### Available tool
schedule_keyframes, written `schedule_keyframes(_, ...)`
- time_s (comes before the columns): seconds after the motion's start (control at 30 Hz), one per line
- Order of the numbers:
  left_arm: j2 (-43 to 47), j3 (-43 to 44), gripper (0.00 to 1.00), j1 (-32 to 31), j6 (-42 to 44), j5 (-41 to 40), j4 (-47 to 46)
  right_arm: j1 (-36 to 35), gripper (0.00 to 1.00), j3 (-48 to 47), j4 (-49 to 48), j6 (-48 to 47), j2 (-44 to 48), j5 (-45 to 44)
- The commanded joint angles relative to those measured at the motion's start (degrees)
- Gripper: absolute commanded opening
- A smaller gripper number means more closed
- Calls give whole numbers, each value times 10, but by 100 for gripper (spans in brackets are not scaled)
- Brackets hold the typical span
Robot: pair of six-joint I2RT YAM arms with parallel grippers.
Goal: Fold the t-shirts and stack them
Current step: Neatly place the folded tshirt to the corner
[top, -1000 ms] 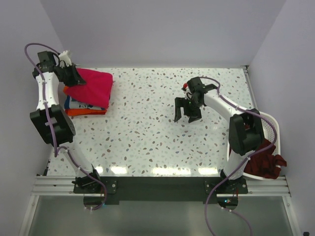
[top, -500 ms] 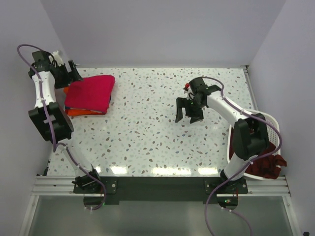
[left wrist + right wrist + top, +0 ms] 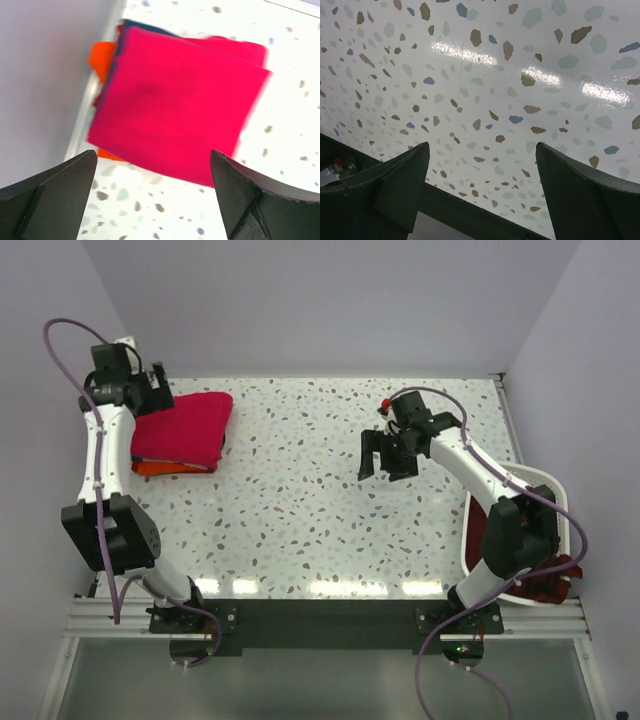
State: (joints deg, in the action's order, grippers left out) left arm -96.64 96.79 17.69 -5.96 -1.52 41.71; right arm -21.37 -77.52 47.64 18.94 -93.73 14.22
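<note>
A folded crimson-pink t-shirt [image 3: 183, 425] lies on top of a stack at the table's far left. An orange t-shirt [image 3: 160, 468] is at the bottom, and a navy edge [image 3: 120, 44] peeks out between them. My left gripper [image 3: 152, 392] hovers open above the stack's back left corner, holding nothing; in the left wrist view its gripper [image 3: 154, 160] frames the pink t-shirt [image 3: 180, 105]. My right gripper [image 3: 385, 462] hangs open and empty over bare table right of centre, and the right wrist view shows only tabletop between the gripper [image 3: 482, 146] fingers. Dark maroon t-shirts [image 3: 545, 578] spill from the basket.
A white laundry basket [image 3: 553, 490] sits at the table's right edge beside the right arm. The side wall [image 3: 45, 75] runs close along the stack's left. A dark rail [image 3: 320, 615] with the arm bases borders the near edge.
My left gripper opened and let go of the pink t-shirt, which now lies flat on the stack, and it lifted back. The right gripper rose slightly and opened a little wider.
</note>
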Motion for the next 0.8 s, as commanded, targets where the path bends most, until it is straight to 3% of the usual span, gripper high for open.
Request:
schedule_keyframes(0.0,68,-43,100,-77,-13,-45,-31,-1,91,2,-24,-14,33,-14)
schedule_keyframes(0.23,181,-171,100,-243,-83,-39,-78,-2,91,22,-58,-7,60,-31)
schedule_keyframes(0.53,216,-261,100,-471,-193,-97,-102,-2,91,35,-72,-4,71,-35)
schedule_keyframes(0.77,205,-278,100,-558,-236,-114,-121,0,91,40,-83,1,70,-31)
